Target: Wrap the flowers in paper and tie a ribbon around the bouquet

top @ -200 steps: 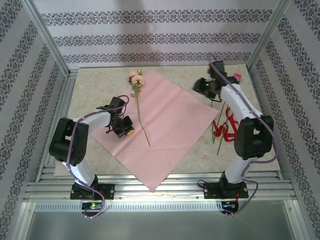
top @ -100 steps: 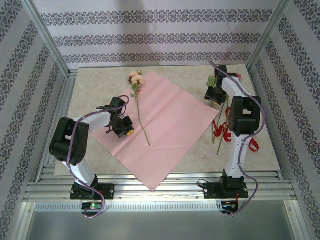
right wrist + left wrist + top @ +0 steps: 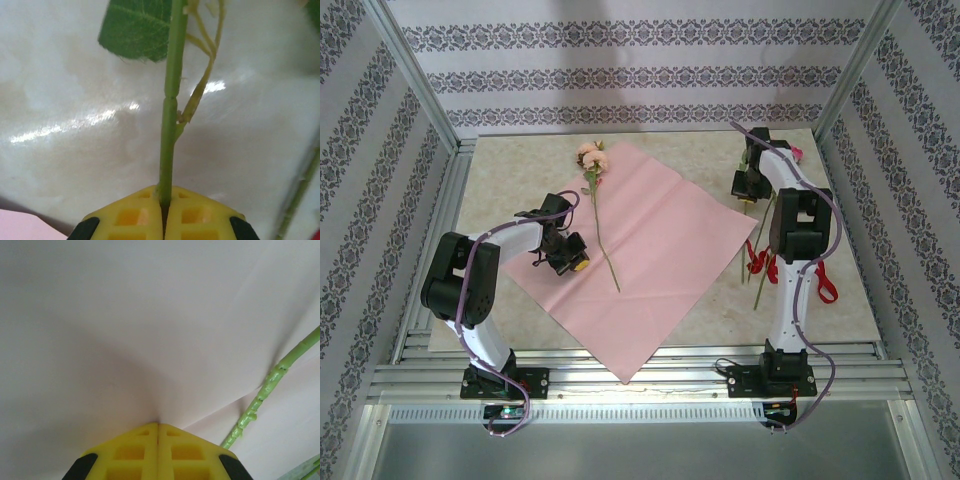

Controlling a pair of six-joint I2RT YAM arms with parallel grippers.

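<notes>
Red ribbon (image 3: 756, 262) lies beside stem (image 3: 169, 125) in right pincer (image 3: 163, 199).

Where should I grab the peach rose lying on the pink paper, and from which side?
I'd take the bare lower stem from straight above, jaws across it. It lies flat on the paper, thin and leafless there, while the head is bulky.

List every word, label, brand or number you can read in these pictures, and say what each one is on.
None: no word, number or brand can be read.
Wallpaper: ornamental bands only, no letters.
Paper, flowers, ribbon: no print on them.
Arm bases: any marks are too small to read.
</notes>
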